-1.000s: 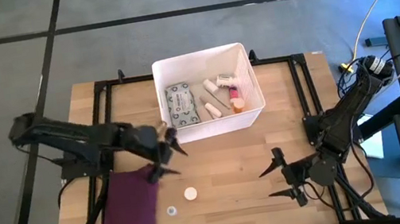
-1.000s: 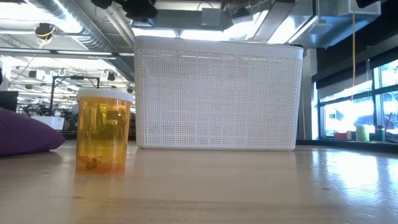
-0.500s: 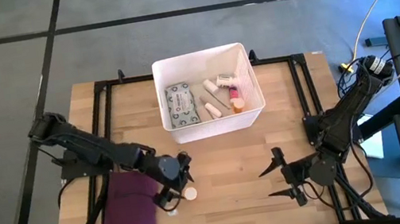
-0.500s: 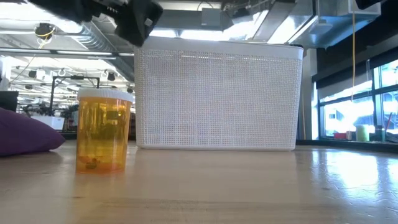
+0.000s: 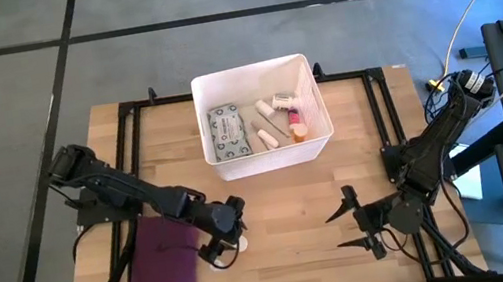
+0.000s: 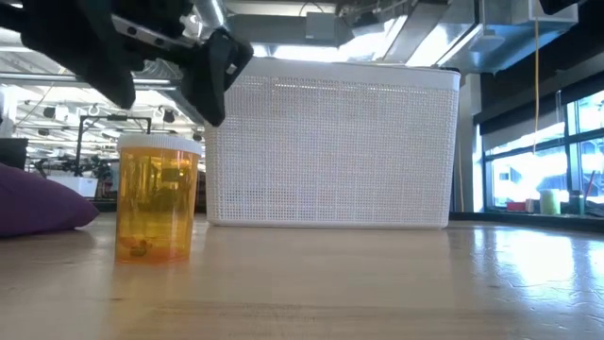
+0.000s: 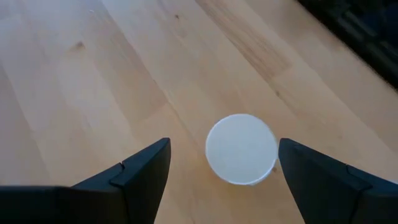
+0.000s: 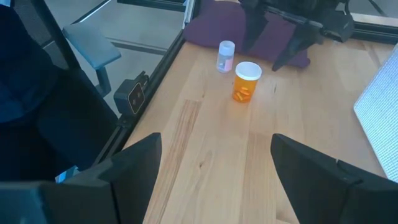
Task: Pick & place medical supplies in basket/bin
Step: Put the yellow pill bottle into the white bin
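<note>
An amber pill bottle with a white cap [image 6: 158, 198] stands upright on the wooden table in front of the white tub [image 6: 330, 142]. My left gripper [image 6: 160, 90] hangs open just above the bottle, one finger on each side of the cap [image 7: 241, 149], touching nothing. In the high view the left gripper [image 5: 223, 235] sits over the bottle [image 5: 240, 245]. The tub [image 5: 315, 141] holds a grey-green packet [image 5: 227, 130] and several small bottles [image 5: 278, 116]. A small clear vial [image 8: 225, 56] stands near the amber bottle [image 8: 246, 82]. My right gripper [image 5: 356, 223] waits open near the table's right side.
A plump maroon cushion [image 5: 162, 266] lies at the table's near left, close to the left gripper. Black frame rails [image 5: 128, 130] run along both sides of the table. Bare wood [image 5: 289, 216] lies between the tub and the near edge.
My left gripper has moved from beside the tub's near left corner toward the table's near edge and down. It now stands over the amber bottle, still open. The bottle, the vial and the right arm have not moved.
</note>
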